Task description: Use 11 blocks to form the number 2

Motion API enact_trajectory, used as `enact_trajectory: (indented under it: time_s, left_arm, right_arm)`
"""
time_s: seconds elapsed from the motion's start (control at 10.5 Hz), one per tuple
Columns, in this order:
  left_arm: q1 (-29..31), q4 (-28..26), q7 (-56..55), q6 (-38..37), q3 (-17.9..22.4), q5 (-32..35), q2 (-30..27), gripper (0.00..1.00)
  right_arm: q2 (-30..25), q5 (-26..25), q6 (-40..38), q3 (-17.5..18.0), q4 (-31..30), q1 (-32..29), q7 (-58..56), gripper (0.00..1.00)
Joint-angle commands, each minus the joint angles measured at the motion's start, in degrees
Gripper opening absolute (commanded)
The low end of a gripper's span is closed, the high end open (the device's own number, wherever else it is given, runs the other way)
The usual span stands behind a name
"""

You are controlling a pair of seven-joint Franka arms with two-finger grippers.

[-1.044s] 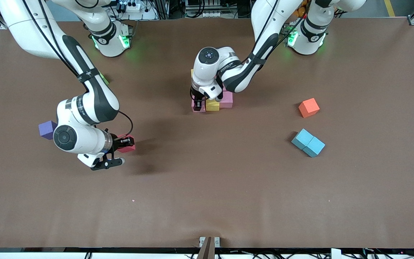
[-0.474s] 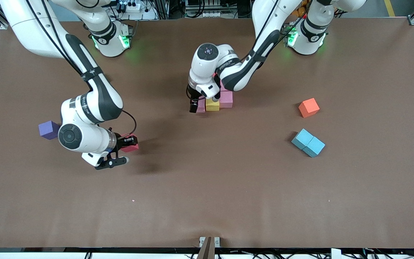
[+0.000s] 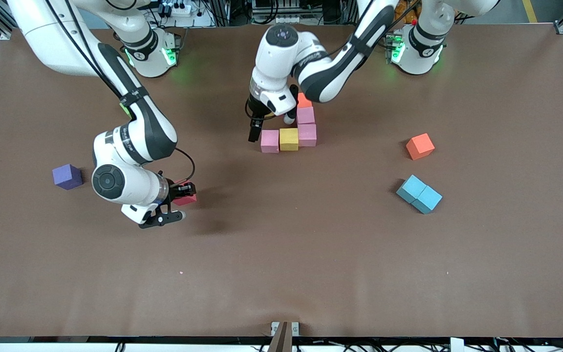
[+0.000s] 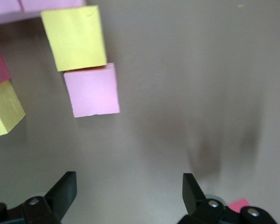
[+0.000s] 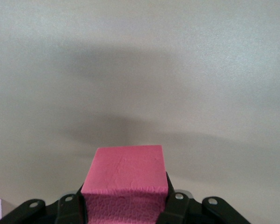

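Pink, yellow and pink blocks form a touching row at mid-table: pink block [image 3: 270, 141], yellow block [image 3: 289, 139], second pink block [image 3: 307, 135]. A third pink block [image 3: 305, 115] touches the second one on the side farther from the front camera, and an orange block [image 3: 304, 100] touches that one in turn, partly hidden by the left arm. Together they make the partial number 2 [image 3: 297, 128].

Left gripper [image 3: 257, 128]: hangs over the table just beside the first pink block, toward the right arm's end; fingers spread wide, nothing between them.

Right gripper [image 3: 183, 195]: low over the table toward the right arm's end; fingers clamped on a red block [image 3: 185, 199], shown pinkish red in the right wrist view.

Loose blocks: purple block [image 3: 67, 176] near the right arm's end; orange block [image 3: 420, 146] and two touching light blue blocks [image 3: 419, 194] toward the left arm's end, the blue pair nearer the front camera.
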Motion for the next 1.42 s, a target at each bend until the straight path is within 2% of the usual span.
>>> enact_trajectory:
  time_s: [0.0,0.19,0.38,0.57,0.76,0.95,1.23,1.33]
  left_arm:
    - [4.5,-2.3,9.3,-1.8,-0.3,0.5,-5.5,1.0]
    - [9.8,-2.2,21.2,-4.4,-0.7,0.4,-7.6,1.0]
    - [14.6,-1.4,34.7,-4.9,-0.8,0.4,-7.3,1.0]
    - [19.2,1.8,53.2,-5.0,-0.7,-5.2,-5.7,1.0]
    - [23.6,6.0,70.4,-11.9,-0.6,-11.3,-4.7,1.0]
    - [29.2,7.7,86.4,-19.9,-0.7,-14.3,-4.7,1.0]
    - [37.8,7.6,112.0,-28.7,-0.3,-14.6,-3.7,1.0]
    - [39.4,7.5,116.9,-30.8,-0.1,-14.5,-2.3,1.0]
  right_arm:
    - [-0.8,-1.1,-0.1,-0.1,0.4,2.5,4.9,0.15]
    - [-0.5,-1.1,-0.1,-0.1,1.0,4.1,7.8,0.15]
    - [0.7,-1.5,0.0,-0.2,2.1,8.2,11.5,0.15]
    - [2.1,-1.3,2.6,-0.3,2.1,12.7,16.2,0.18]
    - [4.1,-1.5,5.3,-0.8,2.2,18.2,22.7,0.18]
    - [7.0,-1.9,7.8,-0.9,4.1,21.3,26.4,0.18]
    - [10.2,-5.9,8.0,-2.8,5.9,26.1,31.8,0.18]
    - [10.3,-6.0,8.0,-2.8,5.9,26.9,32.8,0.18]
